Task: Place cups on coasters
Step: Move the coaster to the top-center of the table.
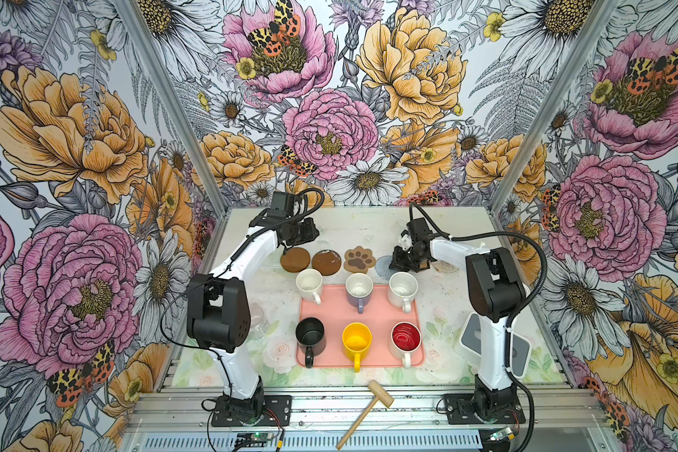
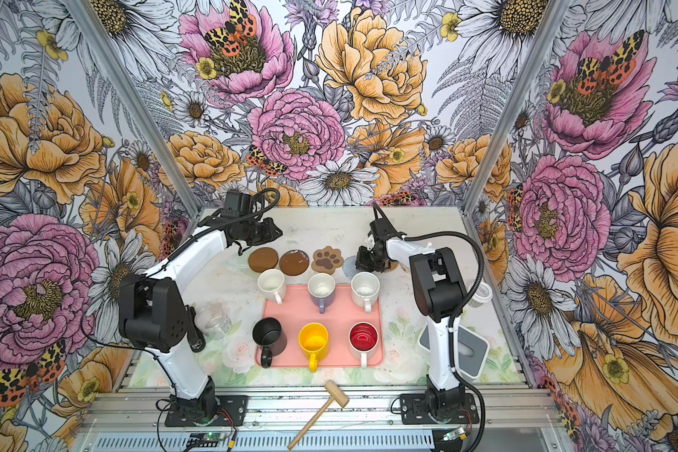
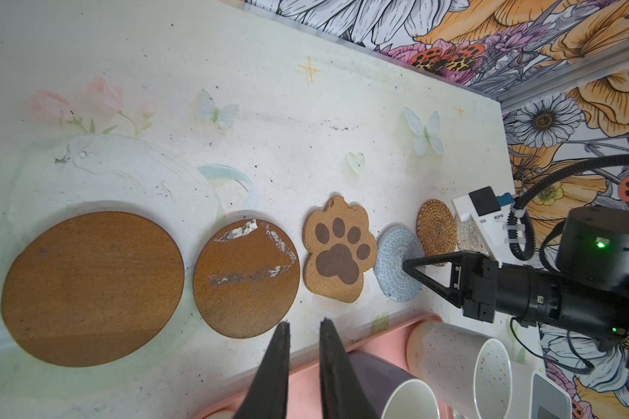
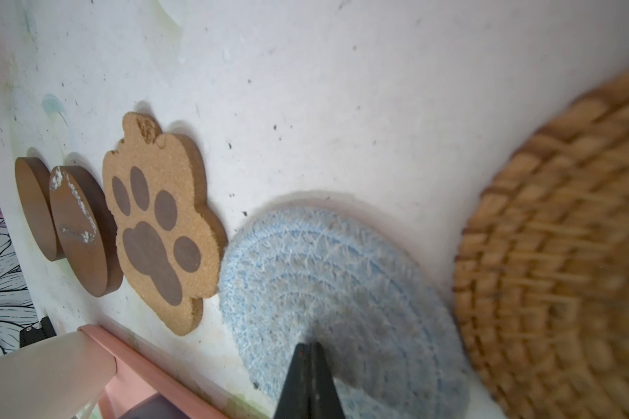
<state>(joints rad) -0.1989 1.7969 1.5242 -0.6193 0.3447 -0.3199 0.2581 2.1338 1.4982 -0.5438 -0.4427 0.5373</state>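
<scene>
Right wrist view pretty much tells it: the right gripper point(image 4: 308, 344) is clenched tight with nothing in it, tips down at the grey-blue woven coaster point(image 4: 342, 283). I can't tell if it's actually touching. That coaster lies just beside the paw-shaped coaster point(image 4: 160, 225) and near the tan woven coaster point(image 4: 560, 254). In the left wrist view the left gripper point(image 3: 304, 323) has its fingers a little apart and holds nothing, hovering near the scuffed brown disc point(image 3: 246, 279), with the clean brown disc point(image 3: 91, 286) next along. In both top views the coasters run in a row across the middle of the frame, just above the pink tray point(image 1: 380, 313). The pale woven coaster point(image 1: 445, 268) peeks out from behind the right arm at the right end. The cups aren't on any coaster yet. Along the tray's upper edge, left to right, are a white mug point(image 1: 309, 282) at the corner, the lavender mug point(image 1: 359, 287) and a speckled white mug point(image 1: 403, 285). Along the lower edge are the black mug point(image 1: 310, 332), the yellow mug point(image 1: 356, 338) and the red-inside mug point(image 1: 406, 337). All of them are upright, with handles pointing toward the bottom of the frame.
</scene>
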